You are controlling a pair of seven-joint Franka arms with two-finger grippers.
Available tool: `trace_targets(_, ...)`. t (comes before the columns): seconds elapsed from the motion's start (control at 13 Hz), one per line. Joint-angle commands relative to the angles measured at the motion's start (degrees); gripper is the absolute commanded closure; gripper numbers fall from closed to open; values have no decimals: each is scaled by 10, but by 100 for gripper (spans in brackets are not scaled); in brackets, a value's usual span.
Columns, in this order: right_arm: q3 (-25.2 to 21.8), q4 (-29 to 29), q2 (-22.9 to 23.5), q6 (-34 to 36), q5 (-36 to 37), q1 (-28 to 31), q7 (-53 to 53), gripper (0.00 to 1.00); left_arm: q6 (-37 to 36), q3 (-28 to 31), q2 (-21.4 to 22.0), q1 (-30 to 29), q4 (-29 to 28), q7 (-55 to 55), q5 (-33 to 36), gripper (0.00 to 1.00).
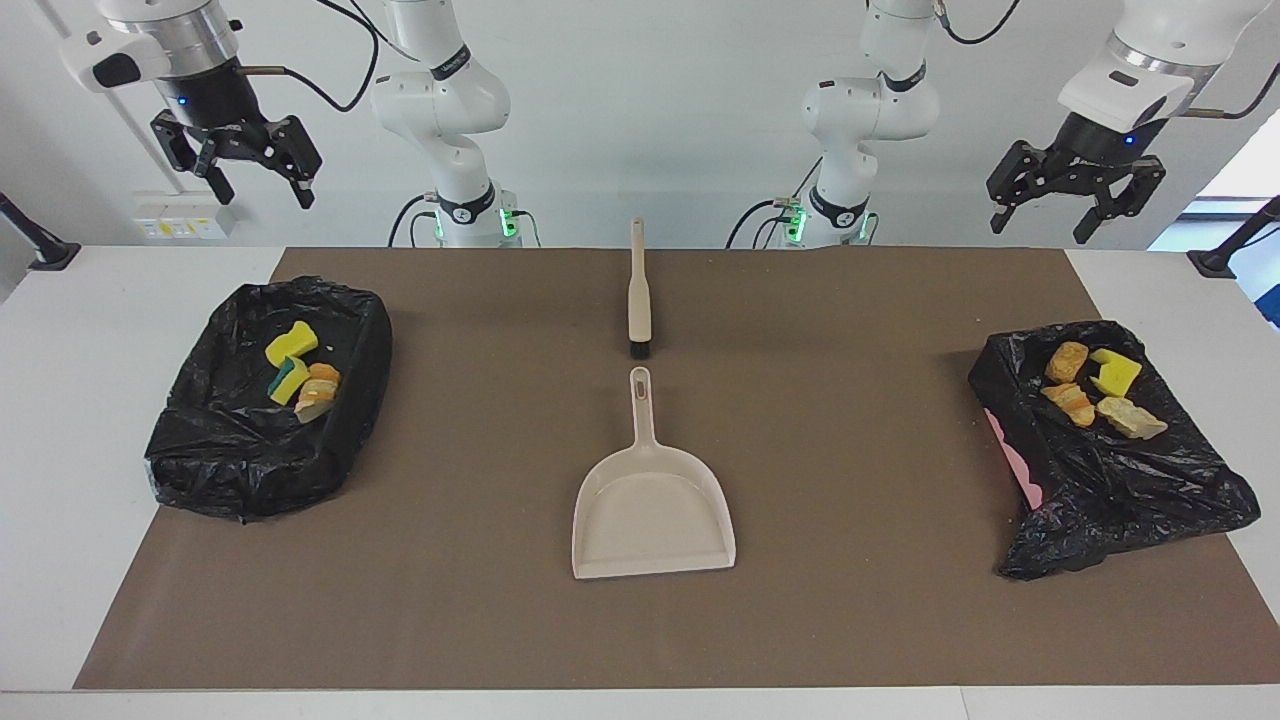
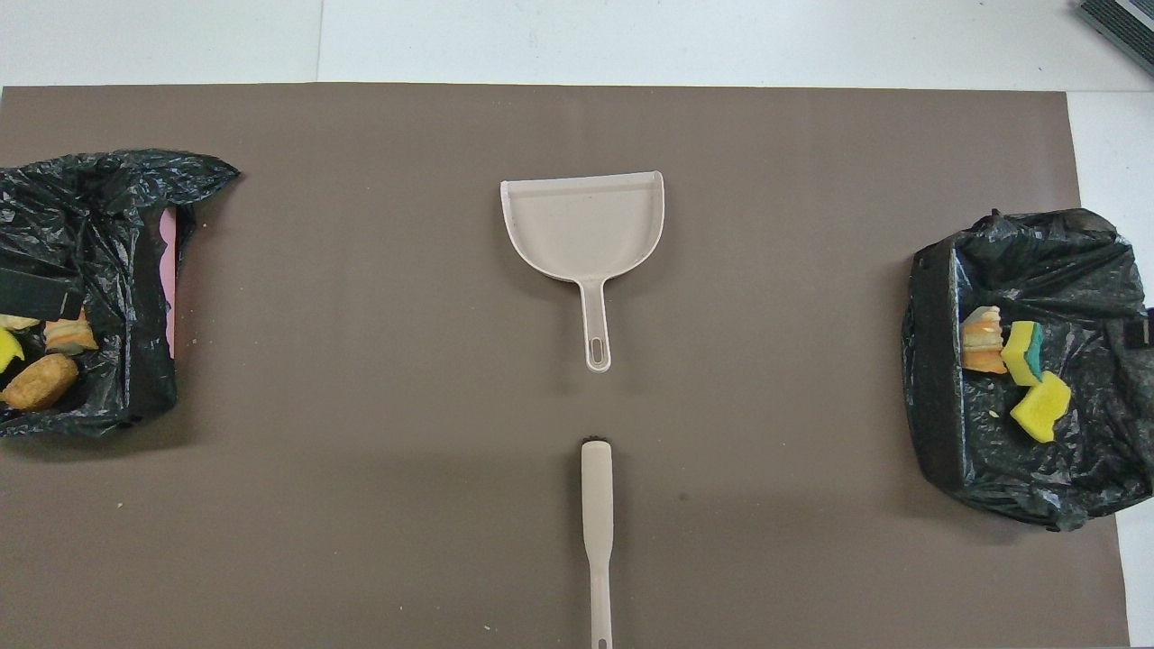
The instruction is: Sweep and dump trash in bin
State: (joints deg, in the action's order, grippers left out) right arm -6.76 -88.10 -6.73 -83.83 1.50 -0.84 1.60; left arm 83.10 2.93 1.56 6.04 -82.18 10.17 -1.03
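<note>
Both pincers hang released w/ nothing held: left gripper (image 1: 1075, 200) upper right of facing view, right gripper (image 1: 237, 165) upper left. Trash sits in two bag-lined bins: four pcs (image 1: 1095, 390) at right edge, three (image 1: 297, 370) at left. Risk looks low; the slumped bag (image 1: 1120, 480) at right could let pcs roll out if nudged.

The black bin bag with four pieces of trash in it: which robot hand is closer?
The left gripper. It hangs open, raised above that bin bag's end of the table, near the robots. The right gripper hangs open over the other end, above the second bag.

A robotics lab: two mounted arms (image 1: 440, 100), bare white walls.
</note>
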Motion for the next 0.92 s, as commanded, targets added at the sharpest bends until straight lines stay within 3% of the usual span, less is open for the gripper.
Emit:
trace_targets(0.0,3,16,8,15,-10,4,-5,0,-7,-6,27,-3,-32,-2,-4,0)
trace_targets(0.85,3,7,2,13,3,2,13,0,-11,-7,33,-8,-40,-32,0,0)
